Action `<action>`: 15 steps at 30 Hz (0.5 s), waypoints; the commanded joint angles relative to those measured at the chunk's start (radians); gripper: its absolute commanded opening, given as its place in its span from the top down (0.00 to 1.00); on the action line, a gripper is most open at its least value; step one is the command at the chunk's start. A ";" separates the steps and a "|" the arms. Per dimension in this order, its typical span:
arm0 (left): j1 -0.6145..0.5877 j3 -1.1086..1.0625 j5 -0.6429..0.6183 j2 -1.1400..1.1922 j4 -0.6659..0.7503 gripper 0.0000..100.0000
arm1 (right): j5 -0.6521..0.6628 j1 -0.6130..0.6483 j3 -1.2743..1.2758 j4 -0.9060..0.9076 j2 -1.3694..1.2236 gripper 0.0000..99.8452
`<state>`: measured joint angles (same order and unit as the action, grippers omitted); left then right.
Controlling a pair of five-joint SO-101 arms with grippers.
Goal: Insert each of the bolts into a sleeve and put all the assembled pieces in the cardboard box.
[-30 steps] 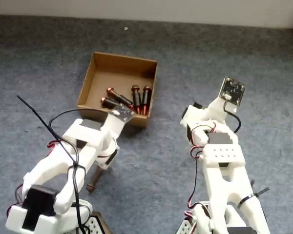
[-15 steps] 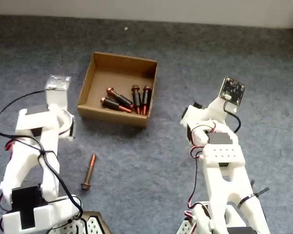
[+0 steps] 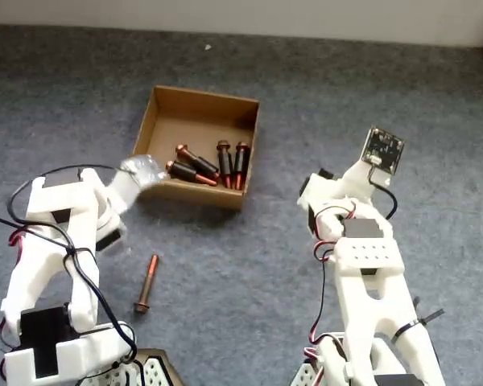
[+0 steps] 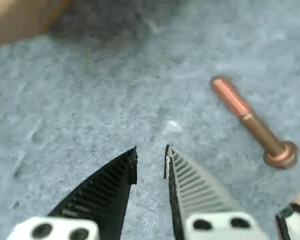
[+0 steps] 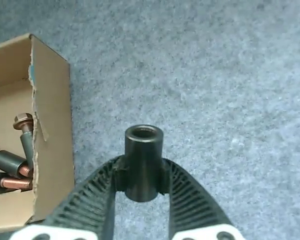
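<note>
Right tool (image 5: 142, 167) pinches a sleeve (image 5: 141, 147); left tool (image 4: 151, 161) hangs slightly spread near a bolt (image 4: 247, 120) at the box's (image 3: 201, 195) six o'clock.

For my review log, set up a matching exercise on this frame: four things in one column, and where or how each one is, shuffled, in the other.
Things
1. loose bolt
2. sleeve
3. assembled pieces
4. left tool

States
A. inside the cardboard box
B. clamped in the right tool
C. lying on the carpet
D. open, holding nothing, above the carpet

Pairs: 1-C; 2-B; 3-A; 4-D
</note>
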<state>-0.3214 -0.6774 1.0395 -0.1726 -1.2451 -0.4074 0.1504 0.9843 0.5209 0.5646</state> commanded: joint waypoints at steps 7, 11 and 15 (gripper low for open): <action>0.105 -0.079 0.307 0.001 -0.232 0.90 | -0.002 -0.012 -0.007 -0.022 0.035 0.99; 0.171 -0.150 0.305 0.001 -0.232 0.90 | -0.002 -0.012 -0.007 -0.022 0.035 0.99; 0.294 -0.180 0.206 0.001 -0.230 0.98 | -0.002 -0.012 -0.007 -0.022 0.035 0.99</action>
<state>-0.1450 -0.8447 1.2820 -0.1726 -1.4645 -0.4074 0.1504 0.9843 0.5209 0.5646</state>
